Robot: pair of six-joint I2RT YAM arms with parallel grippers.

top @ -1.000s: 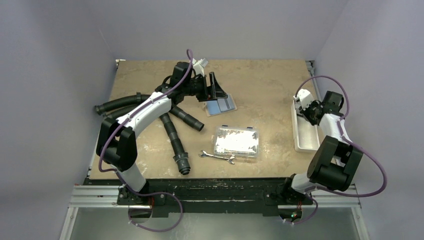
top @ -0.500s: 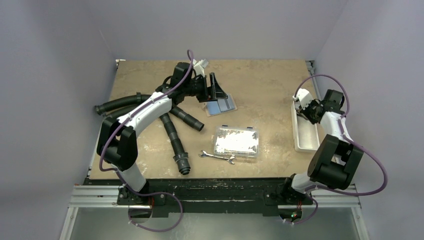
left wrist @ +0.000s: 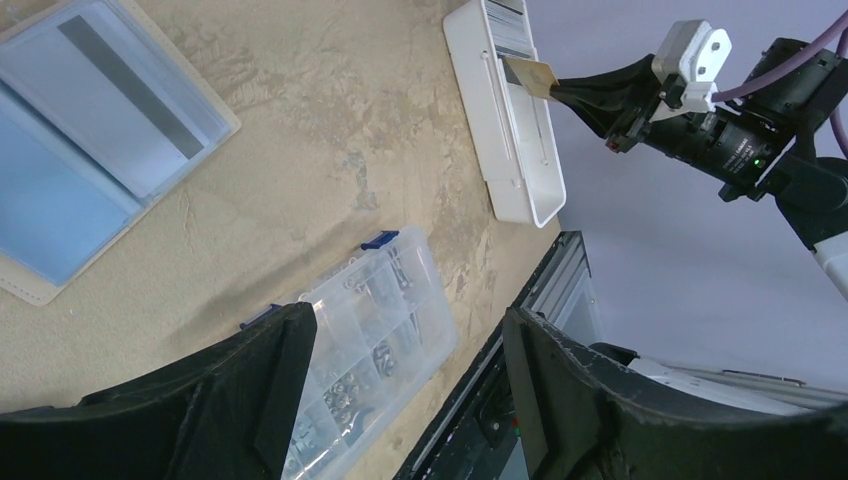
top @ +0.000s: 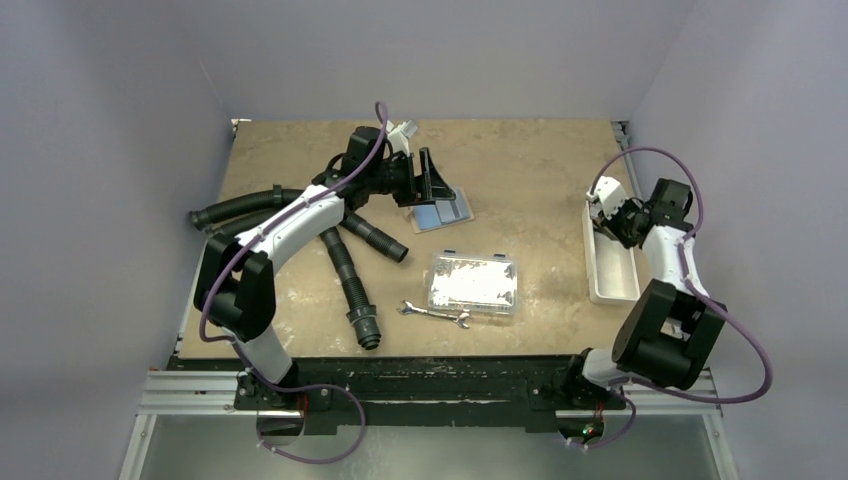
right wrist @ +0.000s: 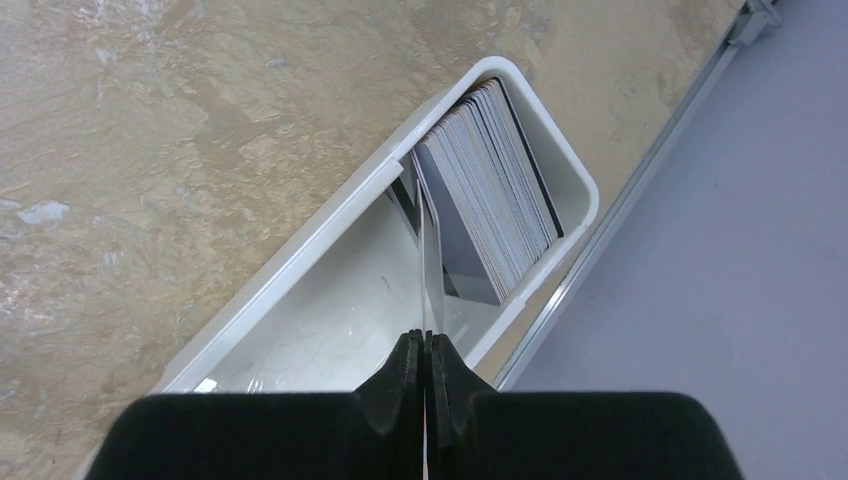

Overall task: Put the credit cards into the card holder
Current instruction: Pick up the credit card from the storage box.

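The card holder lies open on the table, grey-blue with a tan edge, and light-blue cards lie in it. My left gripper hovers just behind it, open and empty. My right gripper is over the far half of the white tray, shut on one credit card that I see edge-on. The left wrist view shows that card as a tan sliver. A stack of credit cards stands on edge at the tray's far end.
A clear compartment box of small hardware sits mid-table, with a wrench at its near left. Black corrugated hoses lie beside the left arm. The tray runs along the table's right edge, next to a rail.
My right wrist has barely moved, with the card still pinched. The left arm and the card holder have not moved.
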